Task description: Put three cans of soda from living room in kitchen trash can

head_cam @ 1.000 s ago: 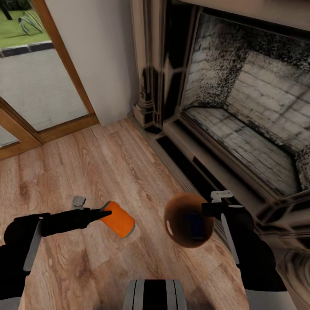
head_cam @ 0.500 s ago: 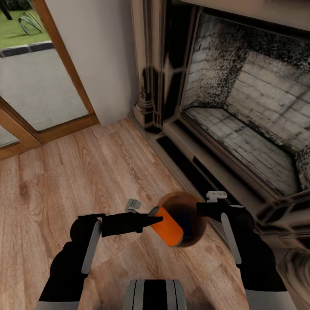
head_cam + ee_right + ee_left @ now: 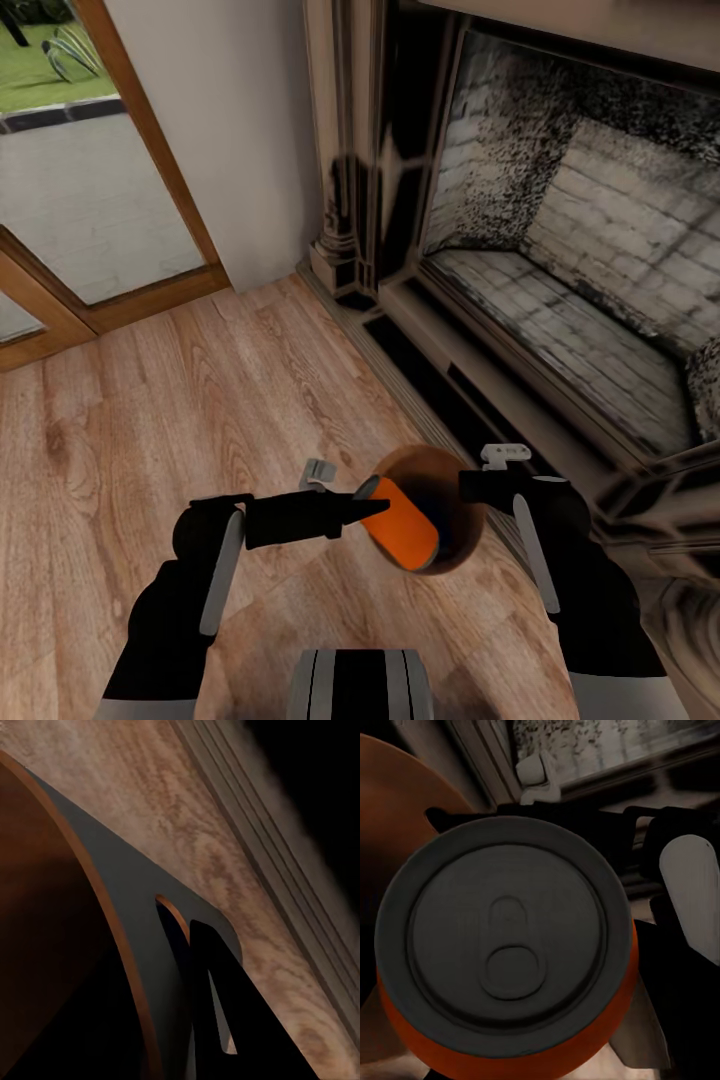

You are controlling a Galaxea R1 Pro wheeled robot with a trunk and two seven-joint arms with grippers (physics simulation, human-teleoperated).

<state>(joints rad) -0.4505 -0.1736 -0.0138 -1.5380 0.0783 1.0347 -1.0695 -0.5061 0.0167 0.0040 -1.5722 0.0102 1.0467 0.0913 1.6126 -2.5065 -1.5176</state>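
Note:
An orange soda can with a grey top hangs tilted in my left gripper, which is shut on it near the top end. The can's lower end pokes into the mouth of the brown round trash can. That bin is held off the floor, upright, by my right gripper, shut on its rim. In the right wrist view the bin's smooth brown inside lies beside a dark finger. Of the other two cans, a dark blue one is partly in view inside the bin and one is out of view.
A brick fireplace with a dark raised hearth edge stands close on the right. A wood-framed glass door is at the far left. Warm wood floor spreads ahead. My own base is at the bottom.
My left arm has swung right with the can, from apart on the left to the bin's mouth, then a little deeper. The right gripper and bin barely moved.

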